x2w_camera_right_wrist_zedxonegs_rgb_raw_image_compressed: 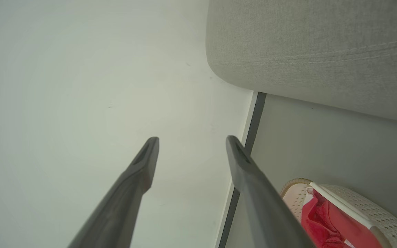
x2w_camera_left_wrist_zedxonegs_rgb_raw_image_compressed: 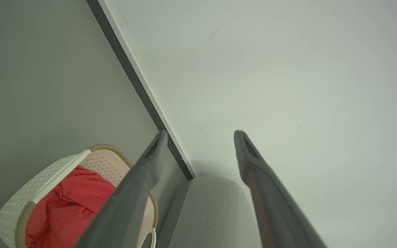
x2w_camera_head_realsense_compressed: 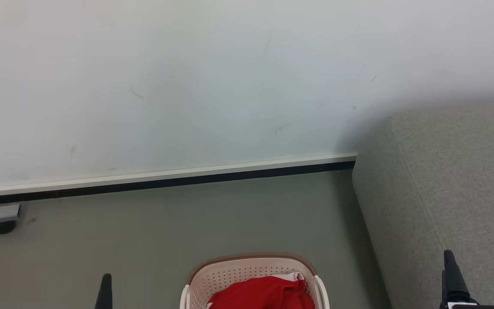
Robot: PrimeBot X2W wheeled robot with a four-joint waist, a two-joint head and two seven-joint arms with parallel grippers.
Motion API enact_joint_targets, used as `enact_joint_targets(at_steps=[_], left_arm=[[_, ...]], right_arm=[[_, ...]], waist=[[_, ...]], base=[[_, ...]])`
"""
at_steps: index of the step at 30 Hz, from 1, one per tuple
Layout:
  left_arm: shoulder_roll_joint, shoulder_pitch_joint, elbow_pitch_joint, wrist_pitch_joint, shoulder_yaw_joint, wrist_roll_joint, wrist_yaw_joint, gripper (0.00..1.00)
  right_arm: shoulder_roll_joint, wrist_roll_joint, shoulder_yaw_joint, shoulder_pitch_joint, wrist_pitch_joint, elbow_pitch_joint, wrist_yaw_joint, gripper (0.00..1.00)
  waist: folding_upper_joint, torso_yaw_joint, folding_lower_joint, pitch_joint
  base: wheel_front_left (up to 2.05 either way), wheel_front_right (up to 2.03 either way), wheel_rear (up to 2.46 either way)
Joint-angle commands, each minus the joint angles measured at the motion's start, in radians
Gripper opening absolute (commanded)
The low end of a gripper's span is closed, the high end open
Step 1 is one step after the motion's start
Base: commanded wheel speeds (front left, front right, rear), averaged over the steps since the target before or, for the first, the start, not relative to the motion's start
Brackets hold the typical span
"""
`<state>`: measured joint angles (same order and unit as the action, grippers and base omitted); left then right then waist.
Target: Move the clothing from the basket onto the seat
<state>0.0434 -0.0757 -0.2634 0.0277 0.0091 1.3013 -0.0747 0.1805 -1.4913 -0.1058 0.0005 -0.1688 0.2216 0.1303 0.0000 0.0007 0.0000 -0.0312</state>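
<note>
Red clothing [x2w_camera_head_realsense_compressed: 264, 294] with a bit of white trim lies in the cream perforated basket [x2w_camera_head_realsense_compressed: 247, 268] at the bottom middle of the head view, on the floor. The grey fabric seat [x2w_camera_head_realsense_compressed: 448, 180] stands to the basket's right. My left gripper [x2w_camera_left_wrist_zedxonegs_rgb_raw_image_compressed: 200, 134] is open and holds nothing; one of its fingertips [x2w_camera_head_realsense_compressed: 106, 283] rises left of the basket. My right gripper [x2w_camera_right_wrist_zedxonegs_rgb_raw_image_compressed: 191, 139] is open too, with one of its fingertips [x2w_camera_head_realsense_compressed: 449, 262] showing in front of the seat. The wrist views show the basket [x2w_camera_left_wrist_zedxonegs_rgb_raw_image_compressed: 47, 175] [x2w_camera_right_wrist_zedxonegs_rgb_raw_image_compressed: 364, 206], its clothing [x2w_camera_left_wrist_zedxonegs_rgb_raw_image_compressed: 71, 203] [x2w_camera_right_wrist_zedxonegs_rgb_raw_image_compressed: 326, 220] and the seat [x2w_camera_left_wrist_zedxonegs_rgb_raw_image_compressed: 212, 206] [x2w_camera_right_wrist_zedxonegs_rgb_raw_image_compressed: 315, 51].
A pale wall [x2w_camera_head_realsense_compressed: 187, 86] with a white and black skirting [x2w_camera_head_realsense_compressed: 165, 180] runs behind the grey-green floor [x2w_camera_head_realsense_compressed: 165, 231]. At the far left a pale object on a dark wheel [x2w_camera_head_realsense_compressed: 1, 226] stands by the wall.
</note>
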Motion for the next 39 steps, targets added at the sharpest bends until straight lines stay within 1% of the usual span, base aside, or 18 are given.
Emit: enact_joint_targets(at_steps=[1,7,12,13,17,25,39], left_arm=[[0.006,0.009,0.019,0.011,-0.007,-0.048,0.005,1.0],[0.006,0.025,0.029,0.032,-0.024,-0.167,0.019,1.0],[0.007,0.032,0.029,0.049,-0.037,-0.267,0.028,1.0],[0.007,0.032,0.029,0.049,-0.037,-0.267,0.028,1.0],[0.007,0.036,0.024,0.062,-0.05,-0.361,0.029,1.0],[0.015,0.03,0.012,0.085,-0.072,-0.528,0.049,1.0],[0.025,0.026,0.031,0.124,-0.087,-0.72,0.054,1.0]], right_arm=[[0.0,0.053,-0.002,-0.024,-0.008,-0.005,0.0,1.0],[-0.012,0.207,-0.016,-0.025,-0.016,0.013,0.0,1.0],[-0.022,0.314,-0.025,-0.031,-0.015,0.029,0.0,1.0],[-0.022,0.314,-0.025,-0.031,-0.015,0.029,0.0,1.0],[-0.029,0.405,-0.03,-0.033,-0.005,0.036,0.0,1.0],[-0.043,0.575,-0.028,-0.034,0.017,0.027,0.0,1.0],[-0.065,0.852,-0.031,-0.013,0.087,-0.007,0.0,1.0]], waist=[[0.0,0.001,0.0,-0.002],[0.0,0.001,0.0,-0.008],[0.0,-0.001,0.0,-0.011],[0.0,-0.001,0.0,-0.011],[0.0,-0.001,0.0,-0.014],[0.0,-0.003,0.0,-0.019],[0.0,-0.001,0.0,-0.026]], base=[[0.0,0.0,0.0],[0.0,0.0,0.0],[0.0,0.0,0.0],[0.0,0.0,0.0],[0.0,0.0,0.0],[0.0,0.0,0.0],[0.0,0.0,0.0]])
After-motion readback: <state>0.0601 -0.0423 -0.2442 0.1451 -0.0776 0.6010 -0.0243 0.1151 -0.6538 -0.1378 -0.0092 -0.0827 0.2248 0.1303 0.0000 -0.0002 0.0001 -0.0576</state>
